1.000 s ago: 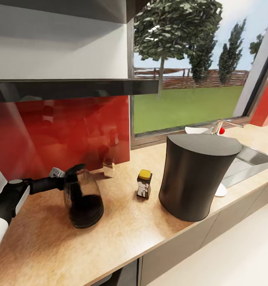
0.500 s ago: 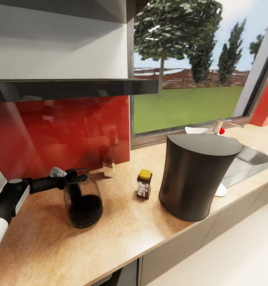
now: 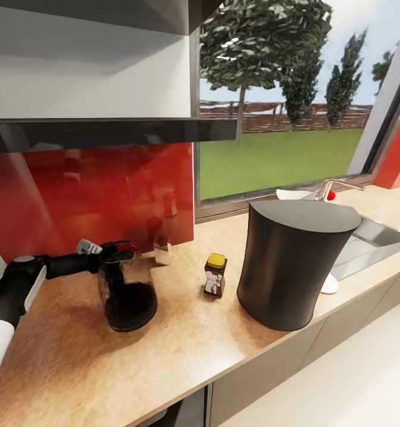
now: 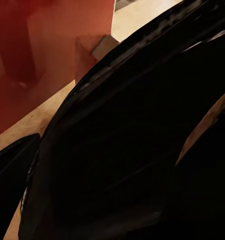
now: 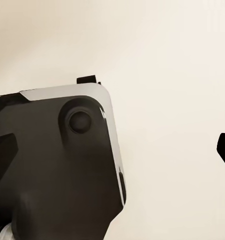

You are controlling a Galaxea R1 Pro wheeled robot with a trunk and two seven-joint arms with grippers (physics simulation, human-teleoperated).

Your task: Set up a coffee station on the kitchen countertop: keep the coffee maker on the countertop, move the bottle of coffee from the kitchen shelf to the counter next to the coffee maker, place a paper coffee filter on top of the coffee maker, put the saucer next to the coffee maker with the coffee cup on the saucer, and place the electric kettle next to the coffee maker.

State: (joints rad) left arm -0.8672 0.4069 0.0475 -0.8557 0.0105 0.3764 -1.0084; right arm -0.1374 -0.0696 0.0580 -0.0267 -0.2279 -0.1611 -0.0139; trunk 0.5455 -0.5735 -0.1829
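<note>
The left gripper (image 3: 108, 254) is clamped on the handle of the electric kettle (image 3: 127, 293), which sits slightly tilted at the near left of the countertop (image 3: 182, 350); whether its base rests fully on the surface cannot be told. Risk, as a judgement: the grasp is high and to one side, so the dark glassy body could swing or slip on transfer, and a hurried sideways move could knock over the bottle of coffee (image 3: 215, 275) standing between it and the coffee maker (image 3: 292, 261). The right gripper's state cannot be told from its wrist view. Count: one kettle, one bottle, one coffee maker, one small block (image 3: 162, 254) at the far backsplash, one sink (image 3: 372, 243) at right.
</note>
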